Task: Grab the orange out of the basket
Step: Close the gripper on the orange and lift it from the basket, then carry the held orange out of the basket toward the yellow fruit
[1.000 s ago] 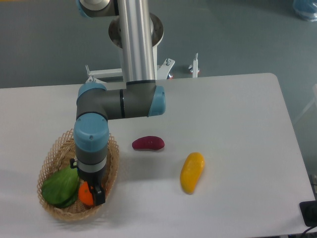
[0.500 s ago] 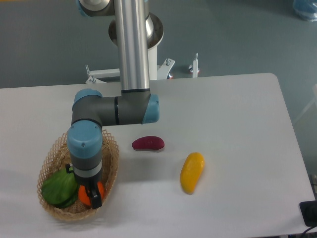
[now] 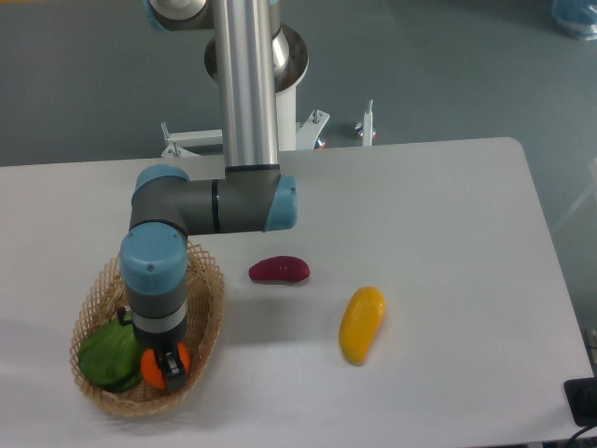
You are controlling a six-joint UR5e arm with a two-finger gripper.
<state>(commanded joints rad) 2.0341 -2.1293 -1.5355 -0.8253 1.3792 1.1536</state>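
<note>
Claw pointed straight down into the basket, at the near end of it as the camera saw it. The orange sat directly at the claw tip: bright orange showed on both sides of the dark finger, so the fruit lay around and under the tip, not off to one side. No sideways offset between claw and orange could be made out. Whether the jaws were pressing on the fruit or only straddling it could not be told; the wrist hid the gap.

Orange is round, so no long axis to line up with; approach angle judged not critical. The relation that matters for the coming move was vertical: fruit low in the basket, claw above and over it, lift path straight up.

Just beside the claw, on the far side from the basket's open wall, a green vegetable lay in the basket, touching or nearly touching the orange. Judged a risk of nudging it on the lift.

Farther out on the table, well apart from the claw: a dark red vegetable, then an elongated yellow fruit.
</note>
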